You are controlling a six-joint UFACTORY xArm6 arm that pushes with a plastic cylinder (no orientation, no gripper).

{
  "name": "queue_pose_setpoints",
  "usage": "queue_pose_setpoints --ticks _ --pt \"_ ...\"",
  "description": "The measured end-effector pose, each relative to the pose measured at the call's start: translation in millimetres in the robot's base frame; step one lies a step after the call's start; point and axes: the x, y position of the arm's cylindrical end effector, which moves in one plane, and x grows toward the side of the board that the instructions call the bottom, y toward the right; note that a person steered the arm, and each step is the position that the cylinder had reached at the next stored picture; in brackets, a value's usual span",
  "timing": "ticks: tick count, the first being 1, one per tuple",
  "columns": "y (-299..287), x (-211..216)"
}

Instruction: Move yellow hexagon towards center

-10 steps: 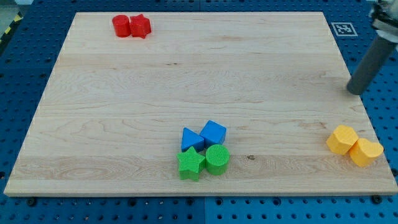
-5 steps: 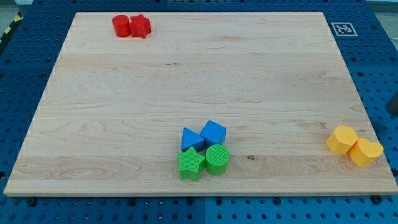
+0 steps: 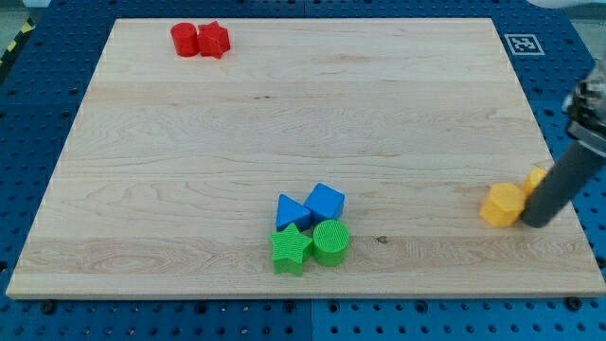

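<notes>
As we look through the single camera view, my tip [image 3: 537, 224], the plain end of a dark rod with nothing to spread or pinch, rests against the small yellow plastic hexagon block [image 3: 502, 204], which sits just to its left on the pale wooden board [image 3: 284, 123]. A second yellow block [image 3: 538, 176] peeks out behind the rod. We judge the hexagon light, rigid and easy to slide; pushing squarely on its right face should steer it centreward.
</notes>
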Motion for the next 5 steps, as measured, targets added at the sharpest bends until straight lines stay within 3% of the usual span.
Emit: queue_pose_setpoints --ticks 2,5 --pt "-54.8 -22.6" --pt "-79.1 -18.8"
